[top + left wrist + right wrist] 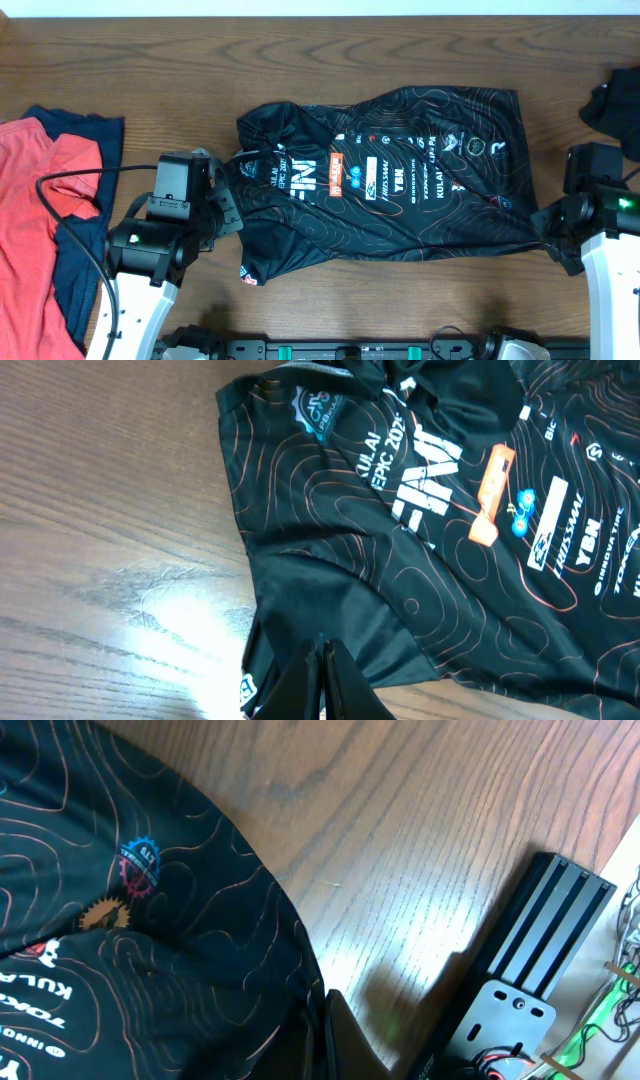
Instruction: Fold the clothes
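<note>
The black jersey [400,180] with wavy contour lines and white and orange logos lies crumpled across the middle of the wooden table. My left gripper [228,205] sits at its left edge, and in the left wrist view its fingers [325,665] are pressed together on nothing, above the jersey [400,560]. My right gripper [548,225] is at the jersey's lower right corner. In the right wrist view its fingers [328,1020] are shut on the edge of the jersey [150,950].
A red top [30,190] lies over a navy top [80,260] at the table's left edge. A dark cloth [615,100] sits at the far right. A black rail and bracket [530,950] run along the table's front edge by the right arm.
</note>
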You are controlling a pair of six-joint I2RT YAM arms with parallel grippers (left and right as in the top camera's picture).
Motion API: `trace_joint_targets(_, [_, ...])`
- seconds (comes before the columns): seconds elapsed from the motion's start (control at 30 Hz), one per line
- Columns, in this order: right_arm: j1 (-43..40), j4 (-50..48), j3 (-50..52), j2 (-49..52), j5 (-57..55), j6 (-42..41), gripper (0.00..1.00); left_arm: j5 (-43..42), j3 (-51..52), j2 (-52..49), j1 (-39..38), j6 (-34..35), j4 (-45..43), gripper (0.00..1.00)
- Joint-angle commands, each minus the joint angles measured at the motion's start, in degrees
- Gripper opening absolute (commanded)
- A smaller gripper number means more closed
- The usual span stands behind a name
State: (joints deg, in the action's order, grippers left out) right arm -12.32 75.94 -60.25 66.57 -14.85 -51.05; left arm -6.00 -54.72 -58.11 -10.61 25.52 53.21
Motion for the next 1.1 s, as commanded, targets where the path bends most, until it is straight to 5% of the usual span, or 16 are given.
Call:
trace_joint_targets(0.0, [-0.4,-0.5,0.1,-0.7,-1.3,2.4,0.66,0.7,0.3,0.0,-0.2,0.1,-0.4,0.06])
trace_joint_targets(0.03, [-0.4,-0.9,0.1,-0.7,-1.2,3.4,0.99,0.7,0.3,0.0,-0.1,0.1,-0.7,0.06])
trace_joint_targets(0.47, [0.4,-14.8,-3.7,2.6,12.7,28.1,0.91,-1.2,0.2,-12.7,-0.2,-2.5,-13.8,0.12])
trace_joint_targets(0.63, [3.7,-17.7,-3.9,12.2,13.7,33.1,0.95,-5.9,-3.6,-23.1,-0.2,-4.9,-19.0,0.3])
trace_joint_targets(1.07, [13.6,-19.5,-23.6,37.1,13.1,34.5,0.91,-6.8,-22.6,-33.8,-4.5,-4.9,-18.8,0.33])
